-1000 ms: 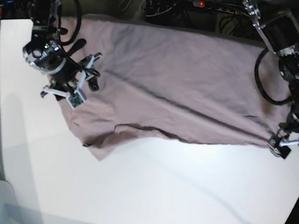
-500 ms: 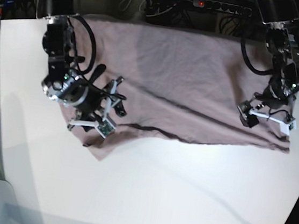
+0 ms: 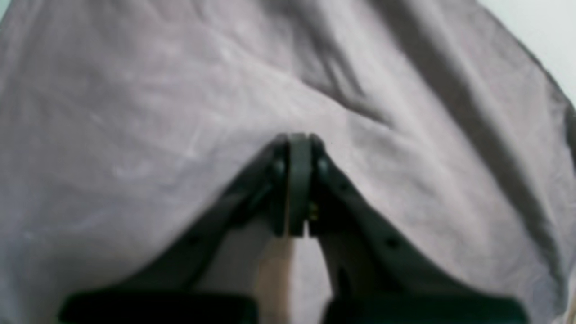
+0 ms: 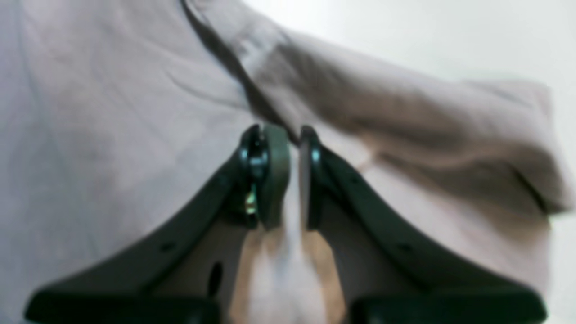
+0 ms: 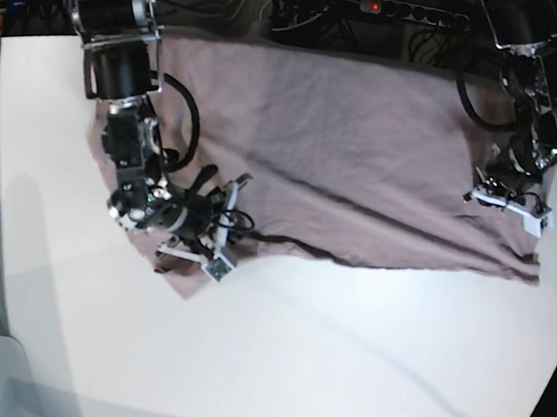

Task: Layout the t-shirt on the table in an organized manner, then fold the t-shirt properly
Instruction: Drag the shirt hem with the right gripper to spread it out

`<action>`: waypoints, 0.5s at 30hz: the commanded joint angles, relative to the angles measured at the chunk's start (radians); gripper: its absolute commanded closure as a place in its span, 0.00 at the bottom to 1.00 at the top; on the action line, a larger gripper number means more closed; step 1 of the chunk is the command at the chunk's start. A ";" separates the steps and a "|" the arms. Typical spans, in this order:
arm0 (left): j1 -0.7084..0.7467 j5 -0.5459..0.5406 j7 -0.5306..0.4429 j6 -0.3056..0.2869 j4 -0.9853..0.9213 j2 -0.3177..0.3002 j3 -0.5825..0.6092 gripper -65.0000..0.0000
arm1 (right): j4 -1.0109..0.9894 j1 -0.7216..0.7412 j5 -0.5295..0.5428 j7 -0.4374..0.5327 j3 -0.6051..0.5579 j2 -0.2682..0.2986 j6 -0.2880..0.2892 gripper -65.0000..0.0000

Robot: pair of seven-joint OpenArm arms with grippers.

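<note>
**Ana:** In the left wrist view, the left tool (image 3: 294, 184) had its jaws pressed fully together, tips down on the t-shirt (image 3: 180, 112). Whether any cloth was pinched between them could not be told; the picture was blurred and no fold showed in the seam.

**Ben:** If it had closed on nothing, lifting would leave that side behind and skew the shirt.

**Ana:** In the right wrist view, the right tool (image 4: 288, 180) stood nearly closed, a narrow gap between the jaws, right at a dark fold of the t-shirt (image 4: 112, 112). A raised ridge of cloth ran to the right, with bare table (image 4: 405, 31) beyond. It could not be told whether the fold sat inside the gap.

**Ben:** Then the risk there was a thin, shallow pinch slipping free, or two layers caught at once.

**Ana:** In the base view, the t-shirt (image 5: 346, 146) lay spread across the far part of the table (image 5: 290, 371), wrinkled, its near-left corner trailing to a point. The right tool (image 5: 218, 224) was near that corner, the left tool (image 5: 506, 197) at the right side.

**Ben:** The far edge of the shirt ran into dark clutter, so collar and sleeves could not be made out. The arms hid neither tip.
</note>
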 commanded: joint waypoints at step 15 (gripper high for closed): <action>-0.003 0.015 -0.061 0.003 -0.139 -0.043 -0.007 1.00 | -0.414 0.265 0.004 0.478 -0.070 0.016 -0.088 0.89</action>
